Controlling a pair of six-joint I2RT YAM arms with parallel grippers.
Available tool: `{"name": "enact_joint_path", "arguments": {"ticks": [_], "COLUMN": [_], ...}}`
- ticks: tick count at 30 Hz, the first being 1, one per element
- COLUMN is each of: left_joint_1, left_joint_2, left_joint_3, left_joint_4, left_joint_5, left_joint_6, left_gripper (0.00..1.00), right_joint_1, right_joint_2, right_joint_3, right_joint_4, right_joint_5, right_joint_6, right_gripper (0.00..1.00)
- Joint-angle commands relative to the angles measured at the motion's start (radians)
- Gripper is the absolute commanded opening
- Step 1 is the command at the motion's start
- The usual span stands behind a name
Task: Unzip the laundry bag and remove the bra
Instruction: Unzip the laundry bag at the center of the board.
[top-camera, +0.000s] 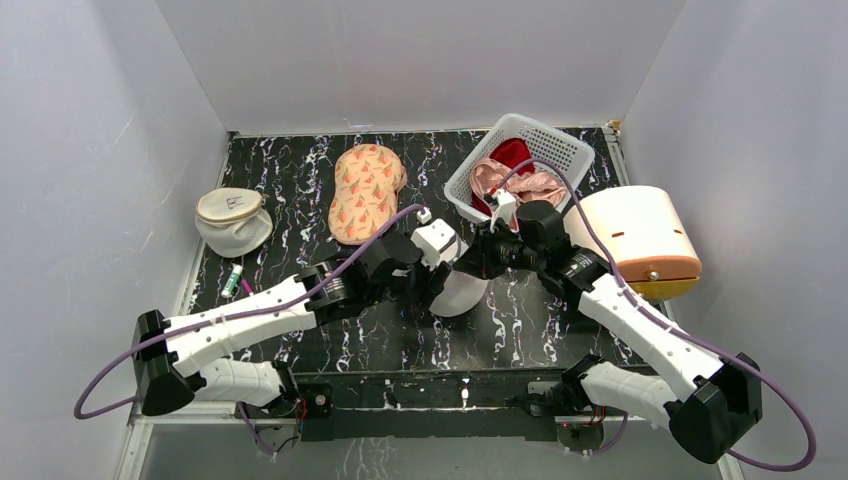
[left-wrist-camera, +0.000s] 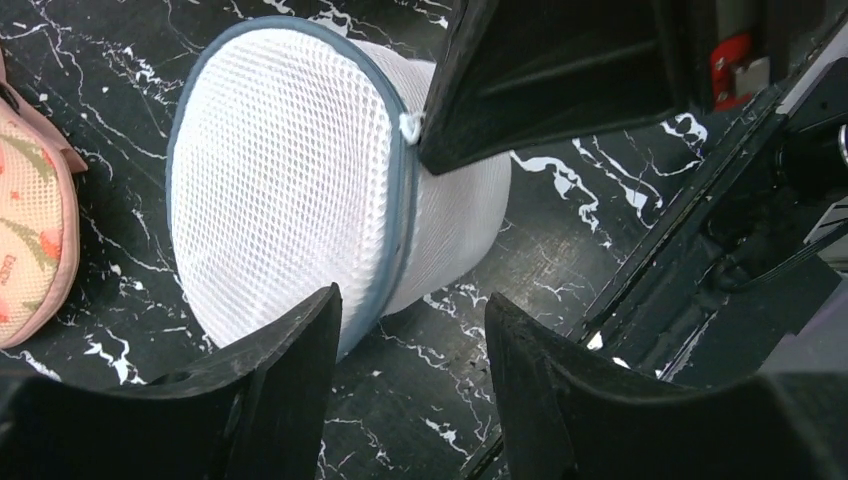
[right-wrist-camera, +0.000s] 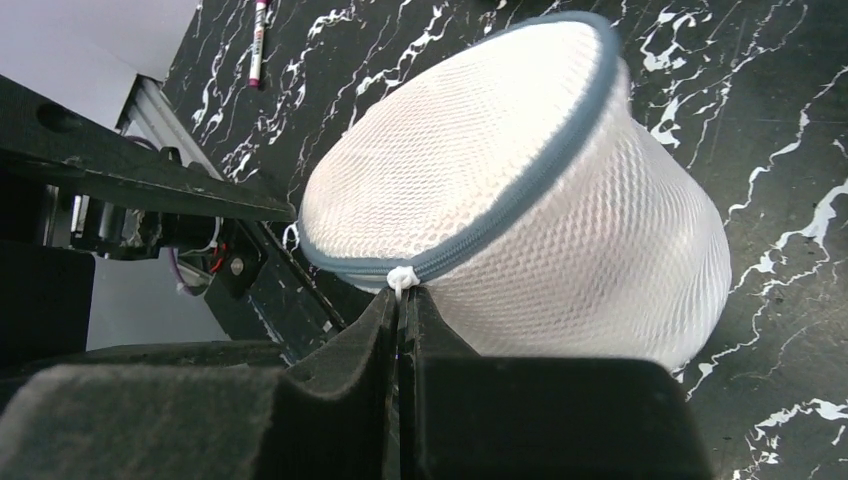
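The right gripper (right-wrist-camera: 400, 305) is clenched on the zip pull (right-wrist-camera: 402, 277) of the laundry bag (right-wrist-camera: 560, 230), tilted just ahead of its tips. The left gripper (left-wrist-camera: 412, 305) stands released beside the bag; unbraced, the bag may drag along instead of unzipping.

Top external: fixed, high, set behind the near edge, looking down and forward over the whole table (top-camera: 300, 190). Wide and far.

Left wrist: behind the left gripper (left-wrist-camera: 412, 310), own fingers (left-wrist-camera: 290, 400) along the bottom edge. Tilted down at the tabletop, very close on the laundry bag (left-wrist-camera: 280, 180).

Right wrist: behind the right gripper (right-wrist-camera: 400, 315), low and slanted, also very close on the bag, from its other side.

All three views share the bag. Both wrist views share its zip pull (left-wrist-camera: 409, 124).
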Motion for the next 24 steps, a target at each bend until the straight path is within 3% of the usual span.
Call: {"name": "enact_joint_path", "arguments": {"ticks": [1,5,14,19,24], "left_joint_1": [0.004,0.004,0.004,0.004,0.004], "left_joint_2": [0.038,0.085,0.083,0.06,0.019], "left_joint_3": [0.053,0.074,0.058,0.092,0.08], "left_joint_4": [0.023,0.012,0.02,-0.026,-0.018], "left_joint_5": [0.012,0.011,-0.032,-0.037,-0.038], "left_joint_6": [-0.01,-0.009,0.005,0.041,0.079], "left_gripper": [0.54,0.53,0.38,0.52,0.58], "right_joint_1": [0.015,0.038,0.056,0.058,0.058], "right_joint_2": [-0.004,0.005,-0.002,-0.011,-0.011], "right_joint_3": [0.039,0.05,0.034,0.027,0.026], "right_joint_4": [0.078,0.076,0.075,0.069,0.067], "right_joint_5": [-0.062,-0.06,-0.059,-0.054,-0.056], "right_joint_6": [0.002,0.003,0.01,0.005,-0.001], "right_gripper": [0.0,0.0,0.0,0.0,0.0]}}
